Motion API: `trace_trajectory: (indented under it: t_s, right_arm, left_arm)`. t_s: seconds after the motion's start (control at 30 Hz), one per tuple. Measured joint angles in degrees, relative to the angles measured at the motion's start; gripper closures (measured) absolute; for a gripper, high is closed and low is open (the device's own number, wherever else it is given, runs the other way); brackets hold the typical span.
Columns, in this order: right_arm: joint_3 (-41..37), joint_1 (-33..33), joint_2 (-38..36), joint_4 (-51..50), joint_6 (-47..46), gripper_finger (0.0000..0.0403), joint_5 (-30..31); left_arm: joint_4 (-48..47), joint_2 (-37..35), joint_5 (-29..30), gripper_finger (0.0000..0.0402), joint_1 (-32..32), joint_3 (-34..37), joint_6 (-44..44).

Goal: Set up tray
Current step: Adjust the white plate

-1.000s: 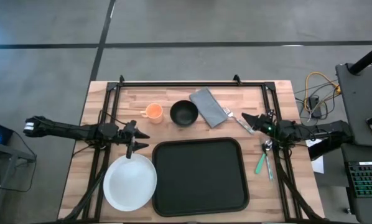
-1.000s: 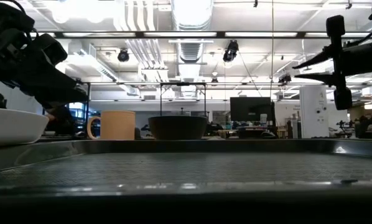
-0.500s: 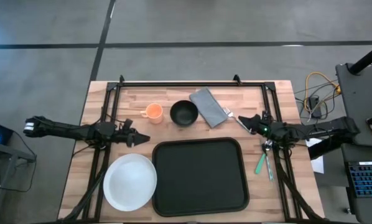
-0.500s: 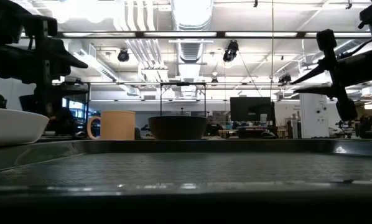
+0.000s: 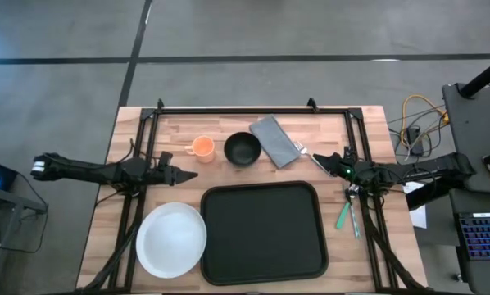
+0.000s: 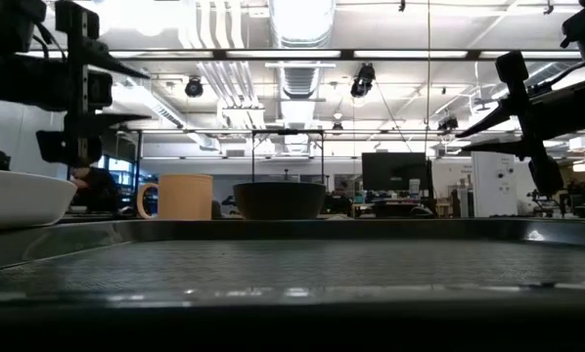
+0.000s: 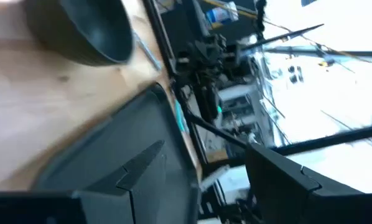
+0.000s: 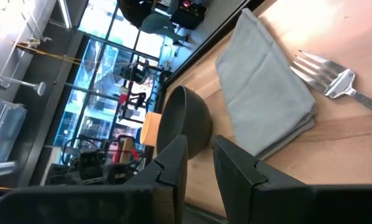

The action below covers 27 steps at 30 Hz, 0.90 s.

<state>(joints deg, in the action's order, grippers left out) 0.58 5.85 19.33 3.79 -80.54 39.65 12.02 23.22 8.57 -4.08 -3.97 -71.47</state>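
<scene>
The black tray (image 5: 261, 233) lies flat on the table's near middle, and its rim fills the low view's foreground (image 6: 292, 230). A white plate (image 5: 171, 239) rests on the wood just left of it. My left gripper (image 5: 189, 174) hovers open above the table, past the plate's far rim, pointing right; its wrist view looks over the tray's corner (image 7: 136, 143). My right gripper (image 5: 330, 162) hovers with a narrow gap between its fingers (image 8: 199, 142), near the fork (image 5: 313, 157) and pointing toward the grey napkin (image 8: 267, 93). Neither touches anything.
Along the far side stand an orange cup (image 5: 202, 147), a dark bowl (image 5: 242, 149) and the folded grey napkin (image 5: 274, 141), with the fork beside it. Green-handled cutlery (image 5: 347, 213) lies right of the tray. A black frame runs round the table.
My left gripper has risen from the plate's far rim, where its fingers pointed down, and has turned level, pointing right. The plate has stayed in place. My right gripper has dipped a little.
</scene>
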Motion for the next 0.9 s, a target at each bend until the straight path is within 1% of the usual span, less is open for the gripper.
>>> trace_trajectory:
  t_s: [0.17, 0.23, 0.3, 0.4, 0.5, 0.57, 0.63, 0.77, 0.9]
  right_arm:
    - [0.0, 0.0, 0.0, 0.0, 0.6, 0.0335, 0.5]
    - [0.0, 0.0, 0.0, 0.0, 1.1, 0.0335, 0.9]
    - [0.0, 0.0, 0.0, -0.1, 1.3, 0.0335, 0.9]
    - [0.0, 0.0, 0.0, -0.1, 1.2, 0.0335, 0.9]
    - [0.0, 0.0, 0.0, -0.1, 1.5, 0.0335, 0.9]
    - [0.0, 0.0, 0.0, -0.1, 1.6, 0.0335, 1.0]
    - [0.0, 0.0, 0.0, -0.1, 1.7, 0.0335, 1.0]
    - [0.0, 0.0, 0.0, -0.1, 1.7, 0.0335, 0.9]
    - [0.0, 0.0, 0.0, -0.1, 1.4, 0.0335, 0.9]
  left_arm:
    - [-0.2, 0.4, -0.1, 0.0203, 0.0, -2.4, 6.4]
    - [-0.6, 1.0, -1.4, 0.0203, 0.0, -4.1, 10.3]
    - [-2.9, 2.1, -2.7, 0.0205, 0.0, -6.7, 13.7]
    - [-13.2, 4.7, -4.7, 0.0211, 0.0, -11.6, 16.4]
    - [-27.4, 8.6, -6.2, 0.0214, 0.0, -17.4, 19.2]
    - [-36.0, 12.0, -7.3, 0.0215, 0.0, -21.0, 22.8]
    - [-42.0, 15.5, -9.0, 0.0215, -0.1, -24.3, 28.2]
    - [-47.7, 22.5, -16.6, 0.0215, -0.1, -28.8, 39.8]
    - [-47.5, 27.9, -23.4, 0.0215, -0.2, -31.1, 47.5]
